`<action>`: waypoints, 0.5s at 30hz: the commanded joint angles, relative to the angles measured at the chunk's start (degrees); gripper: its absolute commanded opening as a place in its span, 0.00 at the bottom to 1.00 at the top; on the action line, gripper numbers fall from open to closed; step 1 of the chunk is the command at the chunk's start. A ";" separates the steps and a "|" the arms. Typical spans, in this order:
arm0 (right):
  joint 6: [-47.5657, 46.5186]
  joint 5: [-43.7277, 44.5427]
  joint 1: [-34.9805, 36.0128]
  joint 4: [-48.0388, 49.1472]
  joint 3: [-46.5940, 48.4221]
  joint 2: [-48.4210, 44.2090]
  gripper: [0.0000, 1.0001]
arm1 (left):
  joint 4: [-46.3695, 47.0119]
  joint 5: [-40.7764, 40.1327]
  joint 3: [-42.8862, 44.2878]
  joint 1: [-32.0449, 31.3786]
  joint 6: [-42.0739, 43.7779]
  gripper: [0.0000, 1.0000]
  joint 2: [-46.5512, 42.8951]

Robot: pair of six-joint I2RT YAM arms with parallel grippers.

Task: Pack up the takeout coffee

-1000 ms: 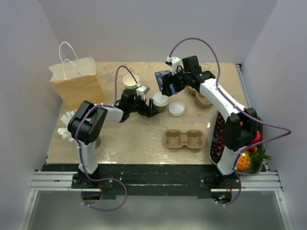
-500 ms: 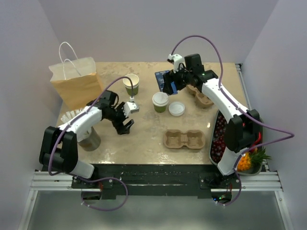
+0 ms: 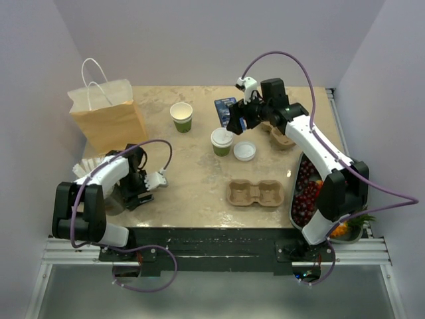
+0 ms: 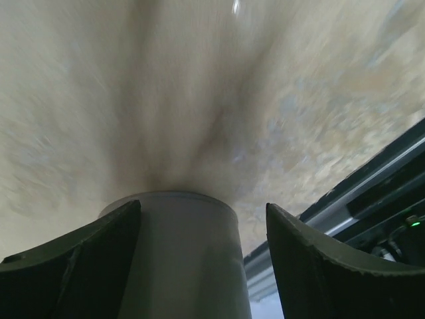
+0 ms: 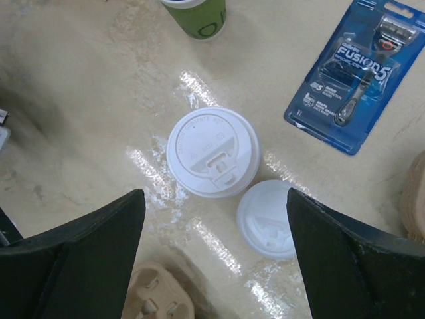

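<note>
**Inspector:** Start at the near edge. What of the left gripper [image 4: 202, 206]?

**Assessor:** It is spread wide and holds nothing. The left wrist view shows a smooth grey cylinder [image 4: 179, 259] standing between the dark fingers [image 4: 319, 266], with a clear gap on its right side. I cannot tell whether the other finger touches it. From overhead those fingers are hard to pick out against the arm, at the near-left corner of the mottled beige table [image 3: 199, 179].

**Inspector:** Next out?

**Assessor:** A brown moulded-pulp two-cup carrier [image 3: 255, 193] lies flat, right of centre.

**Inspector:** The task item?

**Assessor:** The takeout coffee [image 3: 222, 141], a small paper cup, stands upright mid-table, apart from the carrier. The overhead view shows its olive-green body. The right wrist view shows only its round white plastic lid with a moulded sip tab. A loose white plastic lid [image 5: 269, 218] lies flat just beside it.

**Inspector:** And the right gripper [image 5: 214, 193]?

**Assessor:** It hangs above the table, fingers wide apart and touching nothing, with the cup framed between them.

**Inspector:** Beyond that?

**Assessor:** There is a lidless green-and-cream paper cup [image 3: 181, 116]. There is also a blue blister-packed razor [image 5: 355, 73], whose printing only the wrist camera resolves. At far left stands a tan paper bag with white cord handles [image 3: 109, 116], seen from overhead only.
</note>
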 commanded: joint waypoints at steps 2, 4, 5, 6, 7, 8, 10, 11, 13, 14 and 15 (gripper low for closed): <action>3.38 -2.37 -0.29 3.63 -2.40 -3.15 0.90 | 3.27 -15.68 -3.55 2.81 1.60 0.80 -2.21; 3.91 -2.73 -0.38 4.25 -3.19 -3.32 0.90 | 5.11 -17.71 -4.16 3.78 2.04 0.80 -2.83; 4.00 -2.90 -0.29 4.34 -3.45 -3.41 0.90 | 5.55 -17.98 -4.25 4.66 2.30 0.80 -3.00; 4.09 -2.90 -0.29 4.43 -3.63 -3.59 0.90 | 5.99 -17.98 -4.08 4.84 2.91 0.80 -3.18; 4.00 -2.82 -0.29 4.34 -3.80 -3.68 0.90 | 5.91 -16.16 -3.82 4.84 3.27 0.80 -3.35; 4.00 -2.73 -0.29 4.34 -3.89 -3.68 0.90 | 4.95 -14.14 -2.25 4.84 3.70 0.80 -4.31; 4.00 -2.99 -0.38 4.43 -3.98 -3.41 0.90 | 2.50 -3.82 0.83 4.23 4.94 0.81 -5.28; 3.92 -3.08 -0.38 4.25 -3.98 -3.15 0.90 | -0.30 0.17 4.85 3.09 5.20 0.82 -6.42; 4.00 -3.61 -0.29 4.25 -3.28 -2.63 0.90 | -3.48 16.45 10.31 1.77 5.82 0.82 -8.00; 4.09 -3.78 -0.29 4.16 -2.93 -2.45 0.90 | -5.23 21.78 15.82 0.63 5.82 0.82 -9.67; 3.92 -3.87 -0.29 3.82 -1.97 -2.01 0.90 | -4.90 26.09 18.40 -0.07 3.30 0.82 -10.38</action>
